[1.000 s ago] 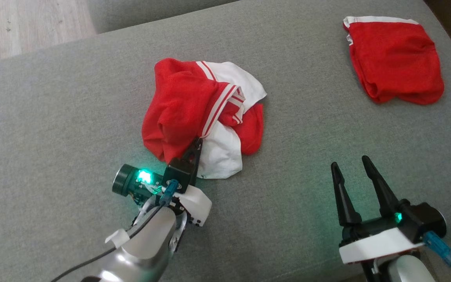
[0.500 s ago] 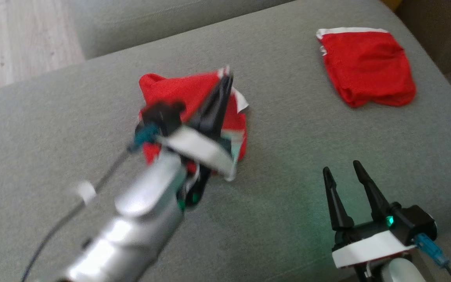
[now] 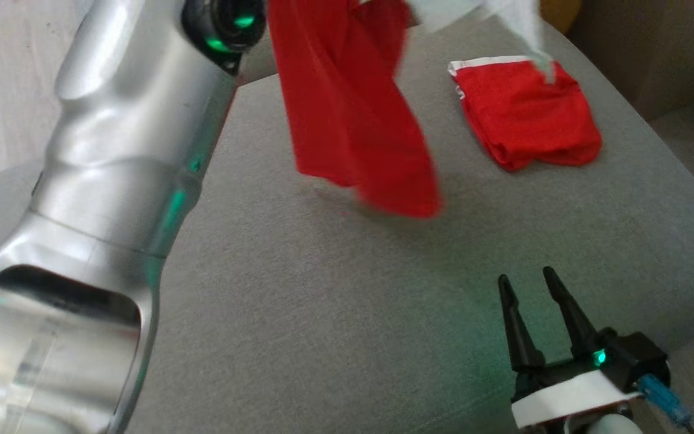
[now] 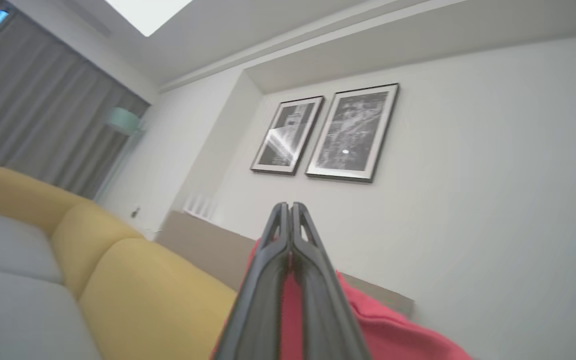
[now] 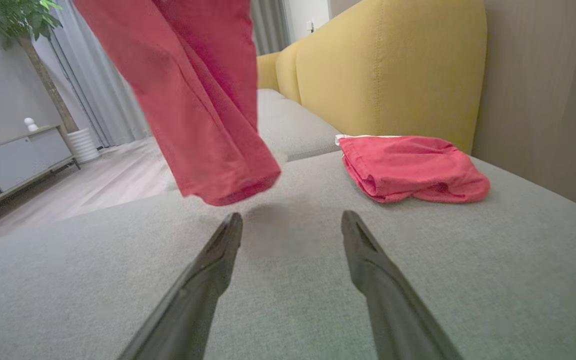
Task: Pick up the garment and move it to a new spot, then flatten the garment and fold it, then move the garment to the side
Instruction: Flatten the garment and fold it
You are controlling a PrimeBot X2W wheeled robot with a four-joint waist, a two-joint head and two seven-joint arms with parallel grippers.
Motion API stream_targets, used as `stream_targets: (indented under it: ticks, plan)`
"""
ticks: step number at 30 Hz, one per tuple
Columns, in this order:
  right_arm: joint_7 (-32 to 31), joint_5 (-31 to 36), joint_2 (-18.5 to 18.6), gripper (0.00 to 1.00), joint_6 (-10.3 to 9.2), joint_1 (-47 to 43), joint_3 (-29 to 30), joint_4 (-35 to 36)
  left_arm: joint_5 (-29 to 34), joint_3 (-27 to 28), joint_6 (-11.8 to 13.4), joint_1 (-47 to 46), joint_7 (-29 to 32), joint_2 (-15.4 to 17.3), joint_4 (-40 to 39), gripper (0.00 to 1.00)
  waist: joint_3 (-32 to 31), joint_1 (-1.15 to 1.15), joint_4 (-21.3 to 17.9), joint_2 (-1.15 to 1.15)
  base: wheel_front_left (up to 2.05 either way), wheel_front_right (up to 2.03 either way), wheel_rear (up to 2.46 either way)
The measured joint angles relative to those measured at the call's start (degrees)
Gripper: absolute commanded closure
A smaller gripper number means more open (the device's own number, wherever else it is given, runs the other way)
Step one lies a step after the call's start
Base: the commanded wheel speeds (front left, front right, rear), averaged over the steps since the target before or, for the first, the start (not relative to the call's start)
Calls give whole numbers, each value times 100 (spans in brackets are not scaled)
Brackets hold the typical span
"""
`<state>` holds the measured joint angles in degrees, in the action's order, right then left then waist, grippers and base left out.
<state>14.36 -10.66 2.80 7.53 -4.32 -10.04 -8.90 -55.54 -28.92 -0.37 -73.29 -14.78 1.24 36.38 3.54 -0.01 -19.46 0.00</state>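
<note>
A: Status?
B: Pickup's done: my left gripper [image 4: 288, 206] is clamped on the garment [image 3: 353, 120], dangling upper centre above the cushion [image 3: 323, 313]. Right gripper [image 3: 525, 275] gapes empty, lower right. Placing, flattening, folding remain.

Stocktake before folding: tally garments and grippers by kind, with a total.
Garments: 2, the hanging garment and the folded garment
Grippers: 2, the left gripper and the right gripper
Total: 4
</note>
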Motion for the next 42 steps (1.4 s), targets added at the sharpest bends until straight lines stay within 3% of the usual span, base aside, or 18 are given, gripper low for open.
stream_targets:
  ticks: [4, 8, 13, 20, 21, 22, 28, 33, 39, 42]
  plan:
    - [0, -52, -1, 0, 0, -1, 44, 49, 12, 133, 99, 781, 1, 101, 432, 100, -13, 0, 210, 0, 0, 0, 0]
    - [0, -51, -2, 0, 0, -5, 98, 81, -146, 168, 241, 2387, 9, 333, 932, 100, 6, 1, 477, 0, 0, 0, 0]
    - [0, -22, -5, 0, 0, -3, 156, 105, -216, 610, 281, 3997, 10, 678, 1063, 100, 121, 1, 797, 0, 0, 0, 0]
    - [0, 67, -7, 0, 0, 2, 207, 129, 41, 1091, 135, 4467, 10, 703, 724, 100, 314, 1, 1159, 0, 0, 0, 0]
    - [0, 67, -7, 0, 0, 5, 211, 138, 147, 1182, 135, 4467, 10, 700, 611, 63, 347, 1, 1212, 0, 0, 0, 0]
    - [0, 68, -7, 0, 0, 11, 210, 141, 318, 1261, 137, 4470, 10, 701, 498, 0, 377, 1, 1258, 0, 0, 0, 0]
    - [0, 109, -5, 0, 0, 14, 182, 140, 2238, 1653, 404, 5043, 8, 638, -805, 0, 437, 2, 1430, 0, 0, 0, 0]
    - [0, 109, -3, 0, 0, 7, 180, 137, 3672, 1467, 537, 6154, 8, 331, -1712, 0, 398, 1, 1503, 0, 0, 0, 0]
    - [0, 108, -2, 0, 0, 7, 103, 132, 4509, 639, 292, 6639, 8, 237, -1727, 0, 416, 1, 1562, 0, 0, 0, 0]
    - [0, 108, 0, 0, 0, 9, 64, 129, 4611, 294, 212, 6492, 9, 194, -1195, 0, 455, 1, 1539, 0, 0, 0, 0]
